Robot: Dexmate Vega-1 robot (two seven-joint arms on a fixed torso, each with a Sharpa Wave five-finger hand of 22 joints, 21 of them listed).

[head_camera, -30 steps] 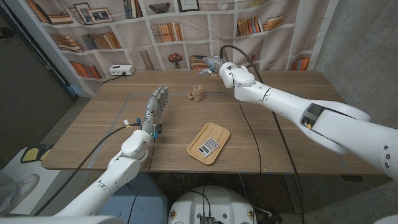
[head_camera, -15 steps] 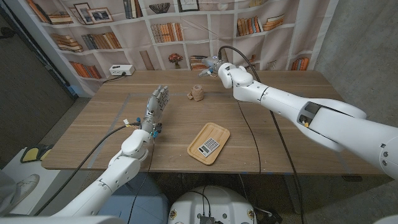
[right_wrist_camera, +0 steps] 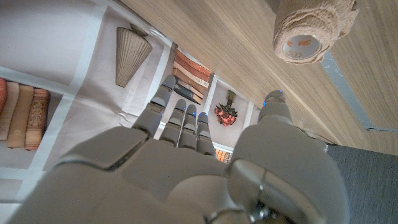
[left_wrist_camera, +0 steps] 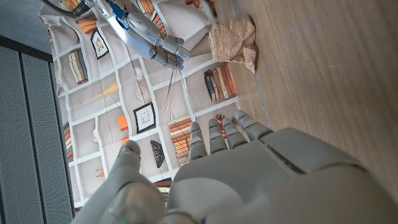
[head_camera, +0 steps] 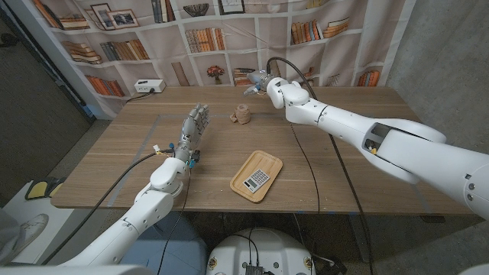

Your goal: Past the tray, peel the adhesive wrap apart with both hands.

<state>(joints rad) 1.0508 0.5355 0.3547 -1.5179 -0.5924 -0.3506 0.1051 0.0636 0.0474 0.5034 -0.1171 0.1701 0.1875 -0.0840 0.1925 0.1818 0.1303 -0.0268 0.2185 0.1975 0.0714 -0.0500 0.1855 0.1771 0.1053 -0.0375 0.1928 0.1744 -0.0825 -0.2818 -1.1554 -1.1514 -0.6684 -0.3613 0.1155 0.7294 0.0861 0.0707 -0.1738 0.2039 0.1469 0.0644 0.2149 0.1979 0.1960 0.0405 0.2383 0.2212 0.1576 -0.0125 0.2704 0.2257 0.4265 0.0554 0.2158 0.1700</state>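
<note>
We see a brown wooden surface [head_camera: 137, 153] before a printed bookshelf curtain [head_camera: 122, 46]. The tan sticky wrap roll [right_wrist_camera: 314, 31] reads "3M". Our left hand [head_camera: 192, 126] and right hand [head_camera: 258, 82] hold nothing, fingers apart.

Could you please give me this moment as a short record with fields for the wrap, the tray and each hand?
wrap: tan adhesive wrap roll on the table, past the tray, untouched
tray: wooden tray near the front edge, holding a small calculator-like item
left hand: left hand open, raised left of the wrap
right hand: right hand open, above and behind the wrap
</note>
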